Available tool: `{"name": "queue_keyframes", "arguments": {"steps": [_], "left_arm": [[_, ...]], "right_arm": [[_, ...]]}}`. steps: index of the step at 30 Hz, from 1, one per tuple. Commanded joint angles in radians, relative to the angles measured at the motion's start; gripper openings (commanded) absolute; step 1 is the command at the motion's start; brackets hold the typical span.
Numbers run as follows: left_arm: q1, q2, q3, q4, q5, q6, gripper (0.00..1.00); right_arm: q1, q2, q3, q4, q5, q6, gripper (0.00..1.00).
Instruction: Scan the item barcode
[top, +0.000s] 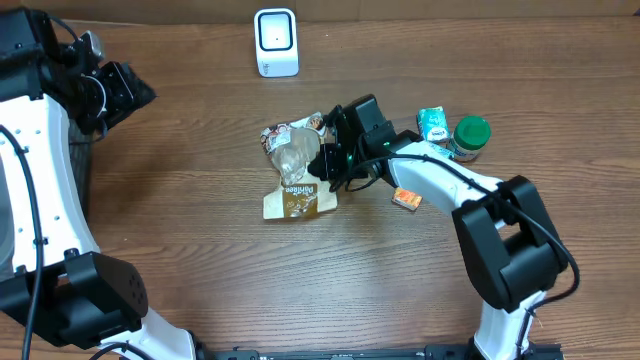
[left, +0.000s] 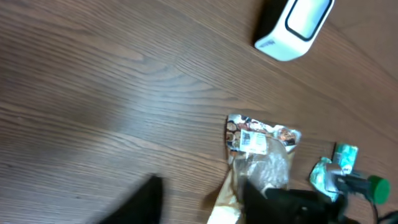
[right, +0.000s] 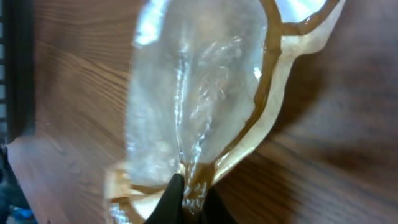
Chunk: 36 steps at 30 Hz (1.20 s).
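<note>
brown pouch (top: 290, 165), white lettering (top: 298, 199) unreadable

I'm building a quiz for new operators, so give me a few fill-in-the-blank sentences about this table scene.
1. The jar beside the carton has a ___ lid.
2. The snack bag is pinched by the gripper of the ___ arm.
3. The scanner is ___ in colour.
Missing words: green; right; white.
</note>
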Motion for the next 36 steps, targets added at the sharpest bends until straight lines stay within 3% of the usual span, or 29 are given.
{"name": "queue_keyframes", "arguments": {"steps": [1,3,6,13,18,36], "left_arm": [[-0.058,0.006,-0.056,0.019,0.037,0.010,0.13],[-0.098,0.009,-0.097,0.056,0.035,0.014,0.04],[-0.159,0.012,-0.166,0.135,0.040,0.011,0.04],[-0.301,0.028,-0.291,0.349,0.047,-0.009,0.04],[-0.387,0.101,-0.299,0.431,0.047,0.003,0.04],[-0.441,0.363,-0.299,0.466,0.096,0.018,0.04]], "right_arm": [[0.006,0.024,0.001,-0.029,-0.010,0.056,0.38],[0.005,0.025,0.001,-0.052,-0.006,0.051,0.55],[-0.013,0.024,0.003,-0.052,-0.011,0.018,0.63],[-0.119,0.026,0.003,0.029,-0.143,0.000,0.59],[-0.110,0.047,0.003,0.069,-0.151,0.032,0.57],[-0.091,0.140,0.002,0.166,-0.180,0.131,0.56]]}}
